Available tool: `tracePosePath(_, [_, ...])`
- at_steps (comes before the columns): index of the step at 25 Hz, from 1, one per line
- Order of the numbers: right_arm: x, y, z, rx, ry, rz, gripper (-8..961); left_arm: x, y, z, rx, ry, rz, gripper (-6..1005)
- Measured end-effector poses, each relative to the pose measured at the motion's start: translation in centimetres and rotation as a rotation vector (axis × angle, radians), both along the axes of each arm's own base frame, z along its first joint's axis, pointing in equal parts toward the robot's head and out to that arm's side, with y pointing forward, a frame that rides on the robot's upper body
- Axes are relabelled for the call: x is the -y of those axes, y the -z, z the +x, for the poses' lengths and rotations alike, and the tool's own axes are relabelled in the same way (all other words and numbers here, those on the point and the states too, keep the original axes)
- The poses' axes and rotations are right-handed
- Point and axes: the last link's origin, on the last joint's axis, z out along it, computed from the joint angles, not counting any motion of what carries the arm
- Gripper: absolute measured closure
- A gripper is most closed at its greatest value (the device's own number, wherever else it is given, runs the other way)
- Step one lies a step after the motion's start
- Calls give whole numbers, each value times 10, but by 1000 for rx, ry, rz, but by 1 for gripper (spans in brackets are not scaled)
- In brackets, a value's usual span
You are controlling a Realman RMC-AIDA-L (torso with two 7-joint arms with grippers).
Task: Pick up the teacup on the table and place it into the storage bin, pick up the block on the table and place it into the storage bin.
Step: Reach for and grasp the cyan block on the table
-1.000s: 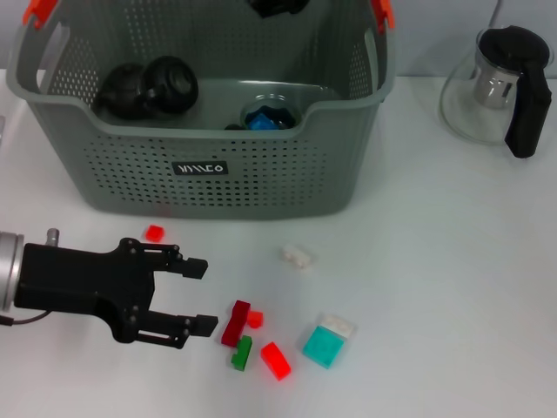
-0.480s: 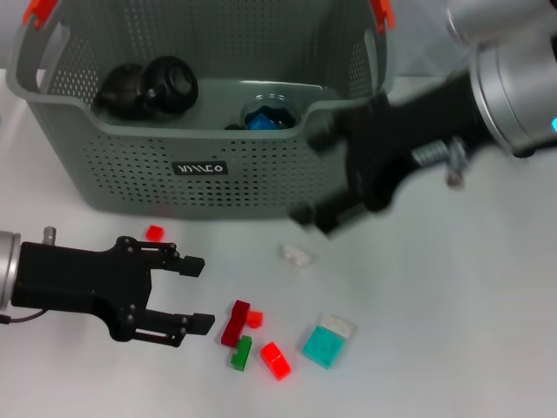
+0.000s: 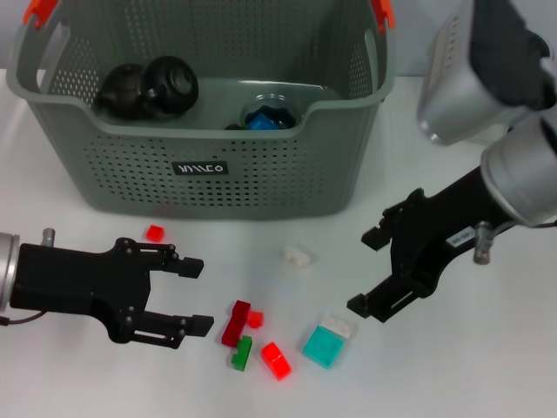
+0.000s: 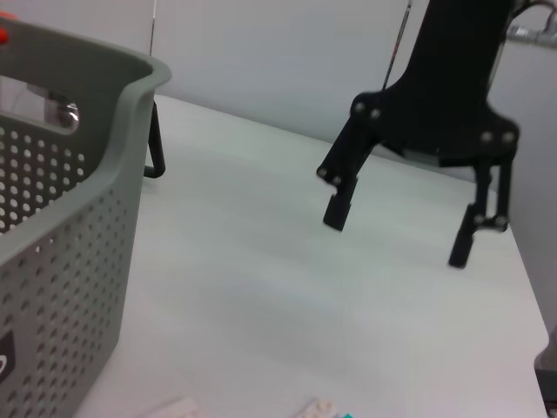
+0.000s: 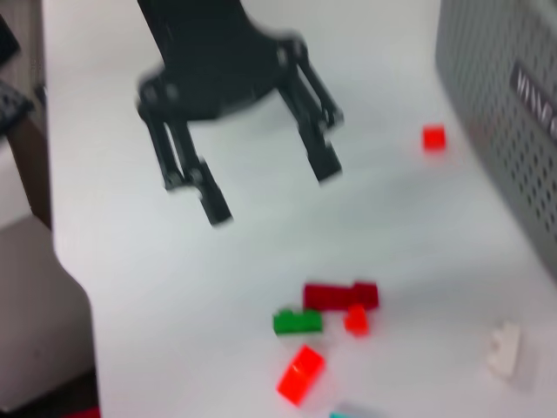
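Right gripper (image 3: pixel 376 272), fingers spread, has swung down over the teal block (image 3: pixel 327 343); left gripper (image 3: pixel 197 296) waits, spread.

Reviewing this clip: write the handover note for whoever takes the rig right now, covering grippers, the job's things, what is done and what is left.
Left gripper: open, empty, low over the table beside the dark red block.
Right gripper: open, empty, above the table near the teal block.
Storage bin: at the back of the table, already holding dark round items and a cup-like item with blue inside; I cannot tell if that is the teacup.
No teacup shows on the table.
Left to do: the blocks still lie loose on the table, among them green, bright red and white; none is gripped.
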Motion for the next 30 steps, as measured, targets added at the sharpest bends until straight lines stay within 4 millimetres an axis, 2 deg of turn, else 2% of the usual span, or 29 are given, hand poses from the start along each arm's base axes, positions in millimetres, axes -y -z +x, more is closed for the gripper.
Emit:
tracePosePath(10, [-7,53,14,139,17,-48,30,1,2,0,4,-4,-2,214])
tracePosePath(14, [-5,67,16,176,15,-59,30,2,2,0,5,-4,-2,214])
tracePosePath(30, [-1,78,16,218,-93,-98,31,3,5,0,20,-8,-6,216])
